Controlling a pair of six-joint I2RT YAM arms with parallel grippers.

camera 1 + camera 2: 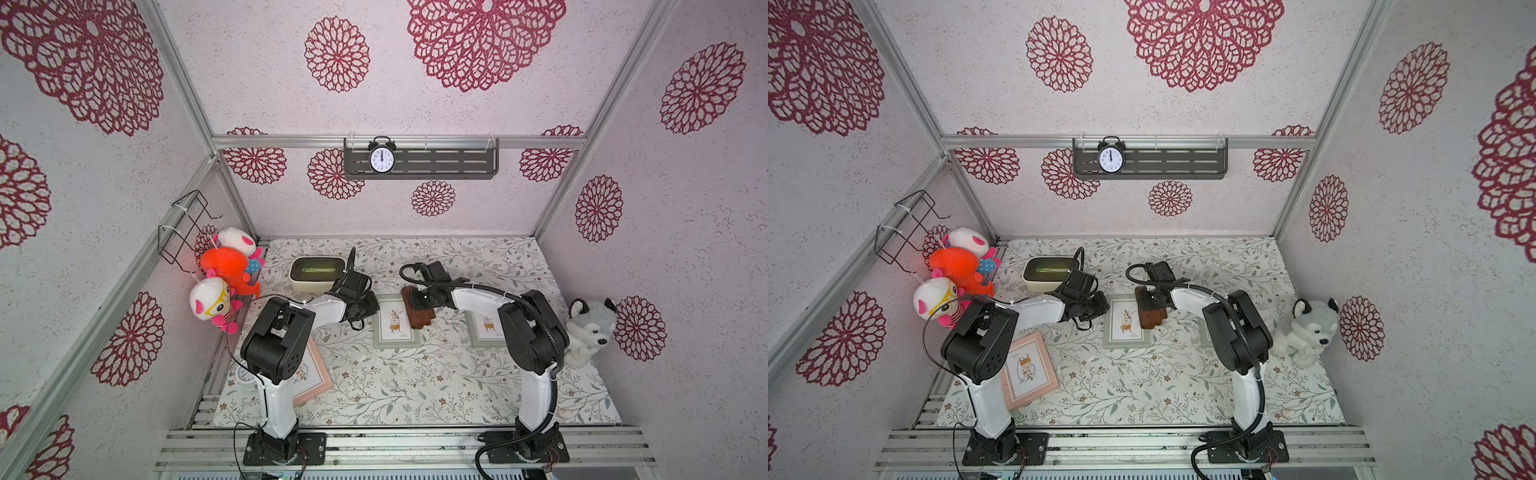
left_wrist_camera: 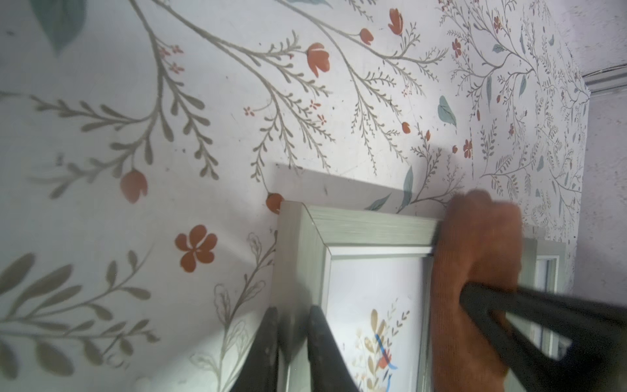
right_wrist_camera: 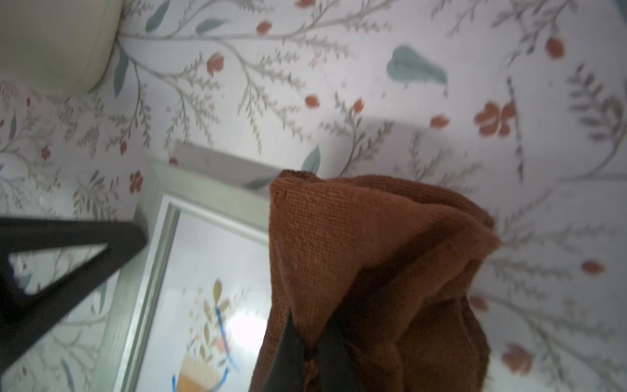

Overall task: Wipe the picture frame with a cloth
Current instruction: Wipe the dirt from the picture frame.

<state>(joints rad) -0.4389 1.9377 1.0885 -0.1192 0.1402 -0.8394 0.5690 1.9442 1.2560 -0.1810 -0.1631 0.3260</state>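
Observation:
The picture frame, grey-green with a flower print, lies flat mid-table. My left gripper is shut on its left border, one finger on either side of it. The brown cloth drapes over the frame's far right corner and right border. My right gripper is shut on a fold of the cloth and holds it against the frame. The cloth hides that corner.
A cream tub stands behind the left arm. A pink frame lies at the front left. Another grey frame sits partly under the right arm. A husky plush is at the right wall, and plush toys hang on the left.

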